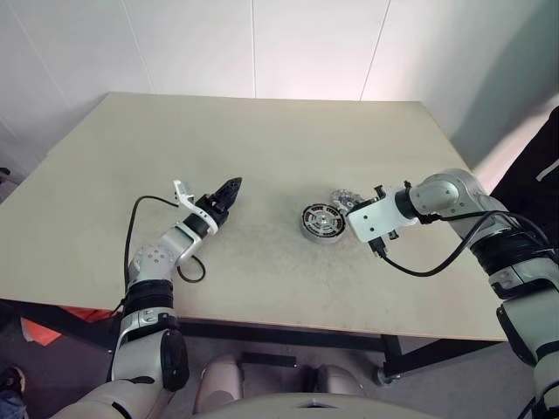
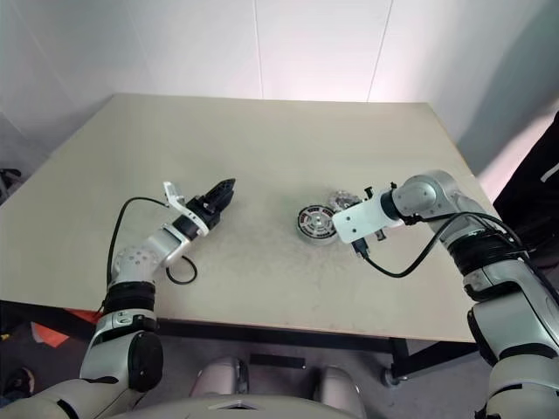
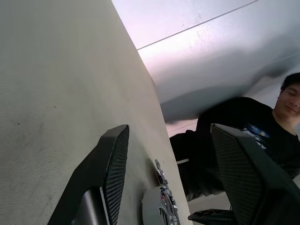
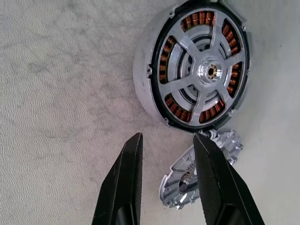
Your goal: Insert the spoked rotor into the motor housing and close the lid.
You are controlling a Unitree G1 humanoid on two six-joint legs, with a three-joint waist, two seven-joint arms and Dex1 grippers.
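Note:
The motor housing (image 4: 194, 65) lies on the table, a silver puck with copper-orange windings. A spoked rotor (image 4: 209, 71) with a black rim and a small hub sits inside it. The lid (image 4: 180, 180), a grey disc with cut-outs, leans tilted against the housing's rim, partly behind one finger. My right gripper (image 4: 168, 138) hovers open just off the housing's edge, pointing down, with nothing between its fingers. From the head, the housing (image 1: 320, 222) is right of centre, with the right gripper (image 1: 349, 214) beside it. My left gripper (image 1: 231, 188) stands open and empty well to the left.
The beige table (image 1: 262, 131) has wide bare room at the back and the left. A person in black (image 3: 262, 136) sits beyond the table's right edge. Black cables loop at both wrists, one resting on the table near my left arm (image 1: 194, 271).

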